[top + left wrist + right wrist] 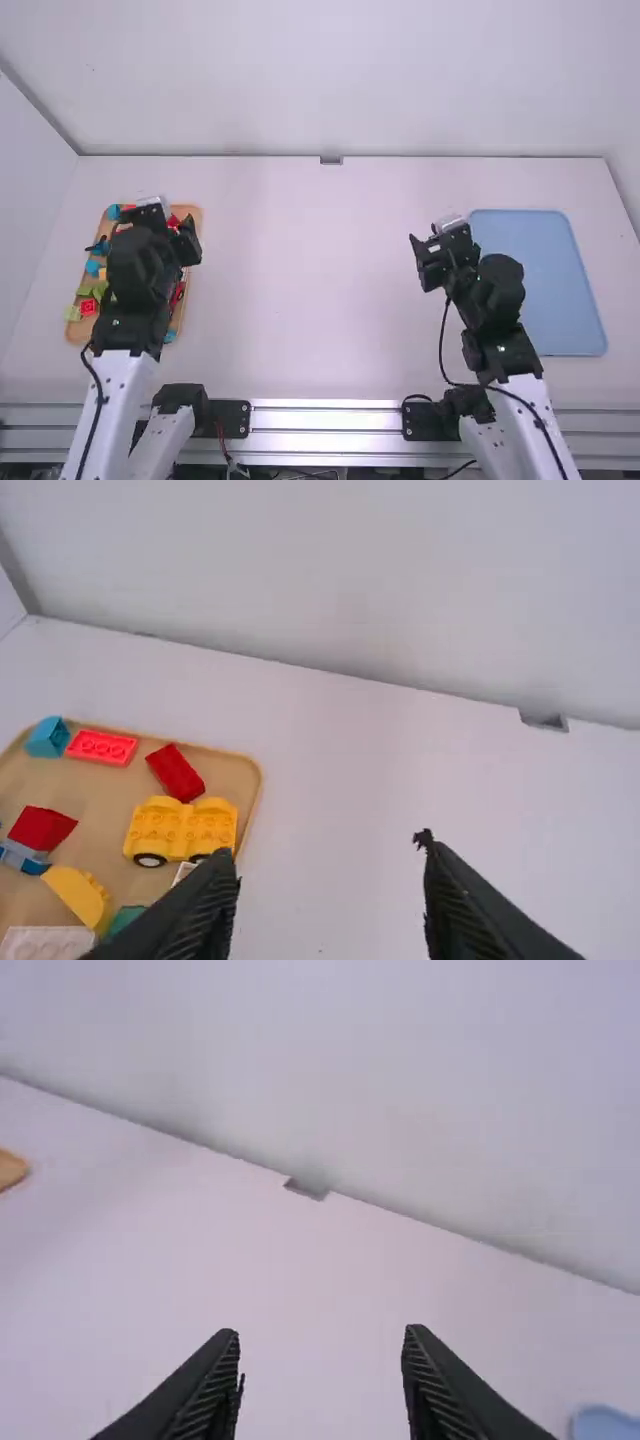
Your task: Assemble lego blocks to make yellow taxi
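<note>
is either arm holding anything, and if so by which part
Nothing is held: the left gripper and the right gripper both have open, empty jaws.

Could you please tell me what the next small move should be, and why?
Probably bring the left hand over the yellow wheeled piece in the tan tray: the hand is open and empty, and that piece, with wheels, looks like the taxi's base.

Table (320, 280) viewed from above the near side, forward and down, well back; far wall (330, 80) faced by both wrist views, taken closer in, at left and right; tan tray (110, 788) shared by high and left wrist views.
</note>
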`<act>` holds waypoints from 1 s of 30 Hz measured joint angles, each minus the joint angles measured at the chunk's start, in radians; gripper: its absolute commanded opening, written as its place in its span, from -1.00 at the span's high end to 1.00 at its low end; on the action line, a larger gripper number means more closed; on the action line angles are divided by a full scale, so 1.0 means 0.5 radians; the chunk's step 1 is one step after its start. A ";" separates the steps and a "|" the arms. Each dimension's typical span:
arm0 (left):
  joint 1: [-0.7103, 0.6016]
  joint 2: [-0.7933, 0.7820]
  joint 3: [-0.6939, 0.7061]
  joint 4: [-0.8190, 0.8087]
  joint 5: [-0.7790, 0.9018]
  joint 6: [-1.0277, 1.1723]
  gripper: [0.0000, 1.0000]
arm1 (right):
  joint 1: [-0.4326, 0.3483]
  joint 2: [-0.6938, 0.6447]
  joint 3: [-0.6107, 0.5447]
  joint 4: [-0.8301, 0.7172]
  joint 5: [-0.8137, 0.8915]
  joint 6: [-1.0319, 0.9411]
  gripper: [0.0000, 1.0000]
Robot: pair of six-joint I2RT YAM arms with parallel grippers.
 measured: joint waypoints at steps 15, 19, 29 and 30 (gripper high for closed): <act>0.098 0.877 0.754 -0.250 -0.076 -0.255 -0.66 | 0.209 1.071 0.710 0.037 -0.372 -0.262 -0.51; 0.132 1.078 0.900 -0.303 -0.101 -0.324 -0.77 | 0.257 1.315 0.870 -0.002 -0.715 -0.380 -0.62; 0.275 1.402 1.206 -0.649 -0.318 -0.599 -0.95 | 0.461 1.740 1.266 -0.037 -1.136 -0.506 -0.85; 0.343 1.435 1.232 -0.717 -0.343 -0.664 -0.96 | 0.504 1.796 1.312 -0.053 -1.177 -0.549 -0.88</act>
